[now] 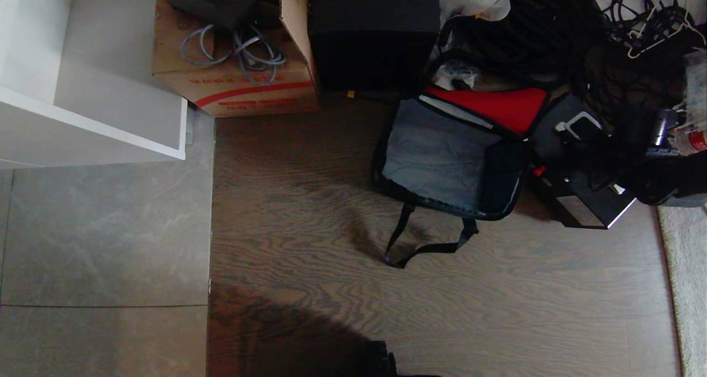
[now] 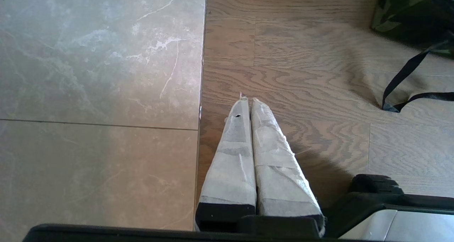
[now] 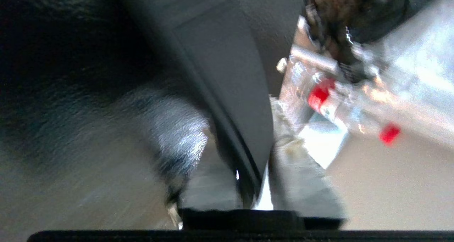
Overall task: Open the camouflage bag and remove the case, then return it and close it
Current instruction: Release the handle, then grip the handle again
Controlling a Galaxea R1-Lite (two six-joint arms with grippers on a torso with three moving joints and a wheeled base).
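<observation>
Now the camouflage bag (image 1: 442,162) lies open on the wood floor, its grey lining up, near the rug edge. Just beside it rests the case (image 1: 585,200). My left pincer (image 2: 247,99) is pressed together; my right pincer is slightly open.

The left gripper (image 2: 247,99) hangs parked, fingers pressed together; the right gripper (image 3: 257,185) stands with fingers slightly parted.
</observation>
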